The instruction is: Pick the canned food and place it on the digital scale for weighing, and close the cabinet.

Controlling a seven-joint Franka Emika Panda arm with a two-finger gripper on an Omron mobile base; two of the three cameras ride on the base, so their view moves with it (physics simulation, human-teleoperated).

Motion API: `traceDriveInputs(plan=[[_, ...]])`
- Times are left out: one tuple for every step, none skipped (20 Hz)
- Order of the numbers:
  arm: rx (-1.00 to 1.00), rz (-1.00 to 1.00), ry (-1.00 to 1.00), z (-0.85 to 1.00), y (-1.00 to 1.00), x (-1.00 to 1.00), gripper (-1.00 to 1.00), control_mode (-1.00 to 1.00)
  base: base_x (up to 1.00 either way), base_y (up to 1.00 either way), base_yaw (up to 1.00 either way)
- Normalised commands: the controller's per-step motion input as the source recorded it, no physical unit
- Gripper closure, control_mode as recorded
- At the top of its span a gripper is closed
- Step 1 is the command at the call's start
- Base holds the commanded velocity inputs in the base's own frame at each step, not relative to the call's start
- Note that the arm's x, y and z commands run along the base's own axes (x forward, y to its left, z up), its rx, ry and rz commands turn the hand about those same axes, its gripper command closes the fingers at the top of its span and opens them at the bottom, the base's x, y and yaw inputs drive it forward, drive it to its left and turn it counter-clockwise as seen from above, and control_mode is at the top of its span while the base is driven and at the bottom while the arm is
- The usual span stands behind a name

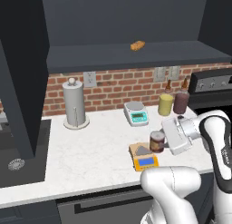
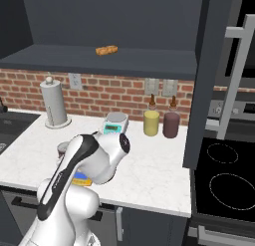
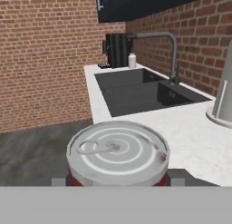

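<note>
The gripper (image 1: 161, 140) grasps the can (image 1: 157, 141) just above the scale (image 1: 143, 156); an off-centre release could tip it.

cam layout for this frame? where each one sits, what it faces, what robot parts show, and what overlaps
Left base view: behind the arm on its left, looking forward and down at the counter; the white arm rises lower right, claw closed around the canned food above the digital scale.
Right base view: behind on the right, same counter plus stove; arm at lower left.
Hand view: on the hand, facing the sink across the can's lid; fingertips barely visible.
Shared by both base views: paper towel holder, grey-white scale, two bottles.
</note>
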Motion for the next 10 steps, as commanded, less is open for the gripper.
traceDriveInputs(plan=[[0.00, 0.00, 0.00, -0.39, -0.01, 0.28, 1.00, -1.00, 0.00, 0.00, 0.00], [0.00, 0.00, 0.00, -0.35, 0.00, 0.37, 1.00, -1.00, 0.00, 0.00, 0.00], [0.00, 0.00, 0.00, -0.34, 0.00, 0.44, 1.00, -1.00, 0.00, 0.00, 0.00], [0.00, 0.00, 0.00, -0.30, 0.00, 0.47, 1.00, -1.00, 0.00, 0.00, 0.00], [0.01, 0.00, 0.00, -0.28, 0.00, 0.46, 1.00, -1.00, 0.00, 0.00, 0.00], [0.00, 0.00, 0.00, -0.28, 0.00, 0.45, 1.00, -1.00, 0.00, 0.00, 0.00], [0.01, 0.00, 0.00, -0.25, 0.00, 0.52, 1.00, -1.00, 0.00, 0.00, 0.00], [0.02, 0.00, 0.00, -0.25, 0.00, 0.51, 1.00, -1.00, 0.00, 0.00, 0.00], [0.02, 0.00, 0.00, -0.23, 0.00, 0.52, 1.00, -1.00, 0.00, 0.00, 0.00], [0.03, 0.00, 0.00, -0.20, 0.00, 0.54, 1.00, -1.00, 0.00, 0.00, 0.00]])
